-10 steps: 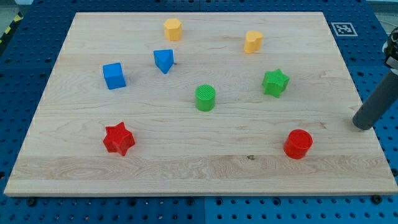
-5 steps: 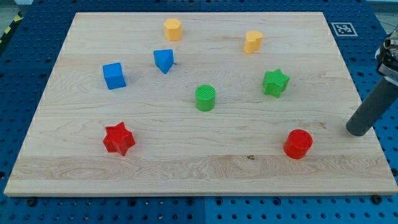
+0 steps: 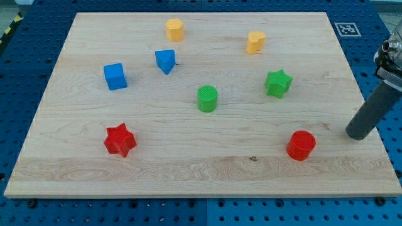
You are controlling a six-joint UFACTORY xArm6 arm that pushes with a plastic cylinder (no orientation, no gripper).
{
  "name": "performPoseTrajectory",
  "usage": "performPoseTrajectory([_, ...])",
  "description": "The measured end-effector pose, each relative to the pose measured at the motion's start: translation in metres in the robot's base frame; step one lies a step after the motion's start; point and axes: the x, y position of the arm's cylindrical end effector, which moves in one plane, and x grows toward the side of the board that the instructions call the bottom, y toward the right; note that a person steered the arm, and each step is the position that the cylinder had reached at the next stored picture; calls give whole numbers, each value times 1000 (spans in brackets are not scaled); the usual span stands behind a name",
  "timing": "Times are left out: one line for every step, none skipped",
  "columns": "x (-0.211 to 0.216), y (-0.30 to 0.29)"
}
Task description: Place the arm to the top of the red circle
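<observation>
The red circle (image 3: pixel 301 145) stands on the wooden board (image 3: pixel 201 169) at the view's lower right. My tip (image 3: pixel 358 134) rests on the board near its right edge, to the right of the red circle and slightly higher in the view, apart from it. The dark rod slants up to the view's right edge.
A green star (image 3: pixel 277 83) lies above the red circle, a green cylinder (image 3: pixel 207 98) at the centre, a red star (image 3: pixel 119 139) at lower left. A blue cube (image 3: pixel 115 76), a blue triangle-like block (image 3: pixel 165 61) and two yellow blocks (image 3: pixel 174 29) (image 3: pixel 255 42) lie higher up.
My tip has slid a little to the view's left and down, closer to the red circle. No block has moved.
</observation>
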Motion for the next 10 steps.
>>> performPoseTrajectory([9, -10])
performPoseTrajectory([9, -28])
performPoseTrajectory([8, -36])
performPoseTrajectory([7, -40])
performPoseTrajectory([7, -40])
performPoseTrajectory([3, -47])
performPoseTrajectory([-3, -49])
performPoseTrajectory([-4, -51])
performPoseTrajectory([-17, -51])
performPoseTrajectory([-17, -54])
